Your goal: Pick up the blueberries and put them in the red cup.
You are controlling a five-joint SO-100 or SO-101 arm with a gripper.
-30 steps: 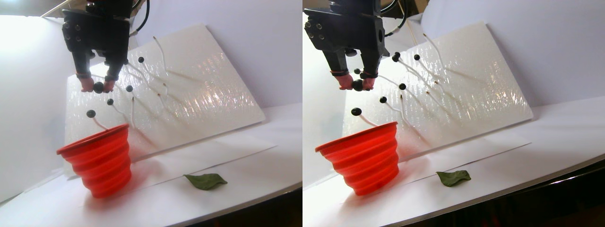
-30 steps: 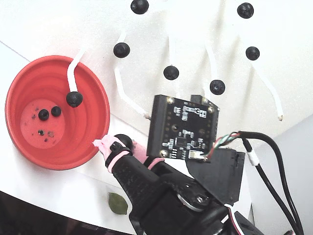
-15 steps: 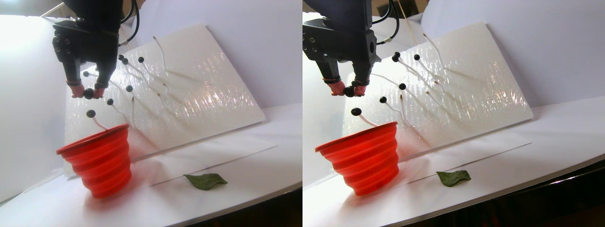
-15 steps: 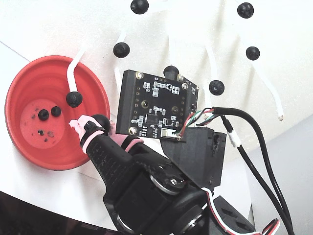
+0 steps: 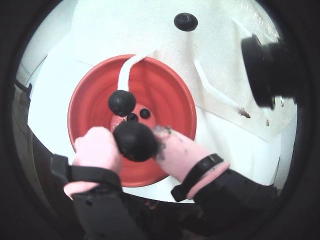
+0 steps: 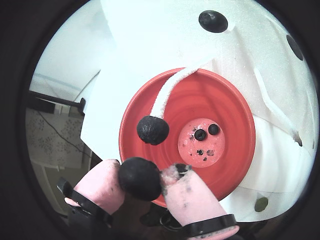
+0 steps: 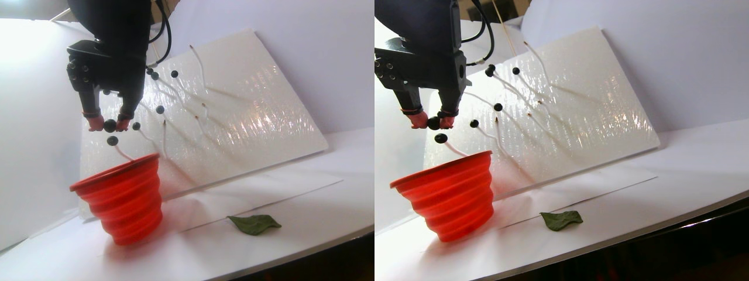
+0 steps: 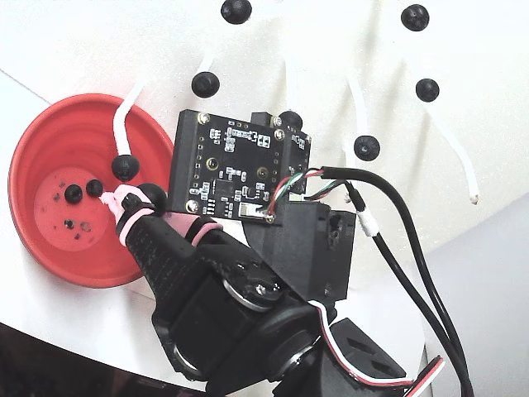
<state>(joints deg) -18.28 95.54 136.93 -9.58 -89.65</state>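
My gripper (image 5: 134, 145) is shut on one blueberry (image 5: 135, 139), pinched between its pink fingertips (image 5: 97, 147) above the near rim of the red cup (image 5: 170, 85). In the stereo pair view the gripper (image 7: 109, 125) hangs a little above the cup (image 7: 123, 196). Two blueberries (image 6: 200, 134) (image 6: 214, 129) lie on the cup's speckled bottom. Another blueberry (image 6: 152, 130) sits on a white stalk reaching over the cup's mouth, just ahead of the held one (image 6: 140, 178). Several more blueberries (image 8: 205, 83) (image 8: 426, 89) stand on stalks on the white board.
The white foam board (image 7: 251, 111) leans against the back wall behind the cup, with bare white stalks (image 8: 459, 157) sticking out. A green leaf (image 7: 254, 223) lies on the white table to the right of the cup. The table's front edge (image 7: 304, 249) is near.
The gripper has carried the held blueberry left and downward, from beside the cup to above its near rim. The berries in the cup and on the stalks have not moved.
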